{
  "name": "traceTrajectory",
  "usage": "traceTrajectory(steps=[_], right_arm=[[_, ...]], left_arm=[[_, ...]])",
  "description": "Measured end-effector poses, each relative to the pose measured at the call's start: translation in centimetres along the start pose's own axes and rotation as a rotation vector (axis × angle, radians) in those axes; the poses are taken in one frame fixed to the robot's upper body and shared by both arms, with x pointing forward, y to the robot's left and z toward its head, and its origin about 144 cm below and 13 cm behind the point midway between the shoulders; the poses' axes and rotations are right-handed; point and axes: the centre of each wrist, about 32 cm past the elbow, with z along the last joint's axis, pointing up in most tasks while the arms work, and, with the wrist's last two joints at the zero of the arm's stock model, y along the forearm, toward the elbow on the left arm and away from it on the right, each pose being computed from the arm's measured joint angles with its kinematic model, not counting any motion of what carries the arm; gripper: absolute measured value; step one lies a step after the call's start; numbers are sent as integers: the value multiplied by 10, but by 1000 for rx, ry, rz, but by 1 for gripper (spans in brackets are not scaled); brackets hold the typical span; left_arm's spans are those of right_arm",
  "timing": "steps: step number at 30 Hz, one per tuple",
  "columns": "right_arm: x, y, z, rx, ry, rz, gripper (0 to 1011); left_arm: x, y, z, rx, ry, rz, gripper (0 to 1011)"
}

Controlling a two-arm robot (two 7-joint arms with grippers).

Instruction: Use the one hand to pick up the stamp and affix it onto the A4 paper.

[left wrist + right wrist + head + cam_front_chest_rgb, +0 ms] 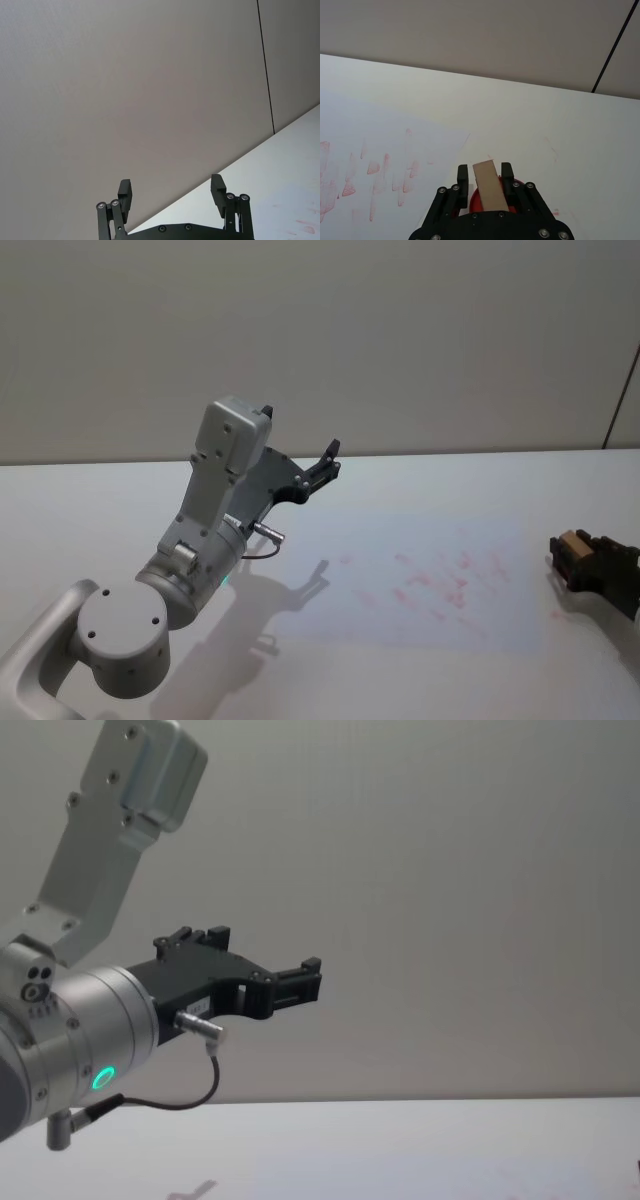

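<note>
My right gripper [572, 558] is at the table's right side, closing on the stamp [572, 544], just beyond the right edge of the A4 paper [400, 625]. In the right wrist view the stamp's tan block [487, 184] sits between the black fingers [462, 176] with its red part [474, 201] beneath, and the right gripper [485, 175] hangs over bare table beside the paper [395, 135]. The paper carries several red stamp marks [445, 580]. My left gripper [325, 464] is raised at the left, open and holding nothing [171, 191], and it points at the wall [300, 982].
The left arm's grey links [215, 510] and round joint [122, 635] take up the table's near-left corner. A plain wall [400, 340] stands behind the white table [100, 510].
</note>
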Motion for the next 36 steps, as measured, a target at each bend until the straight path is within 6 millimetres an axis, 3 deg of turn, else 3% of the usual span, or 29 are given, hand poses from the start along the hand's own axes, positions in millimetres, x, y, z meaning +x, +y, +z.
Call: traceTrajectory(steps=[1,8,36], right_arm=[[0,0,0,0,0,0,376],[-1,1,0,1,2,-3,219],[-1,-4,7,39,6,16,219]], left_arm=[[0,0,0,0,0,0,1001],[0,0,0,0,0,0,1001],[0,0,0,0,0,0,1001]])
